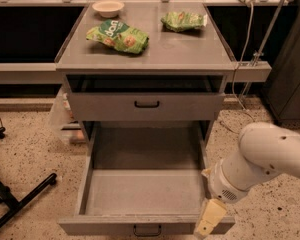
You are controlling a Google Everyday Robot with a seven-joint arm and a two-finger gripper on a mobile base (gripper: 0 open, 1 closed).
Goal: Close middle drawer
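The middle drawer [140, 191] is pulled far out of the grey cabinet; its long shallow tray is empty and its black bar handle [146, 230] sits at the bottom edge of the view. Above it, the taller-fronted top drawer [146, 105] stands slightly out. The lowest drawer is hidden beneath. My gripper [210, 222], cream-coloured on a white arm [262, 159], hangs at the front right corner of the middle drawer, over its front panel.
On the cabinet top [190, 49] lie a green snack bag [119, 35], a second green bag [182, 20] and a small white bowl [108, 7]. A black stand leg [20, 204] lies on the speckled floor at the left. A white cable [242, 39] hangs at the right.
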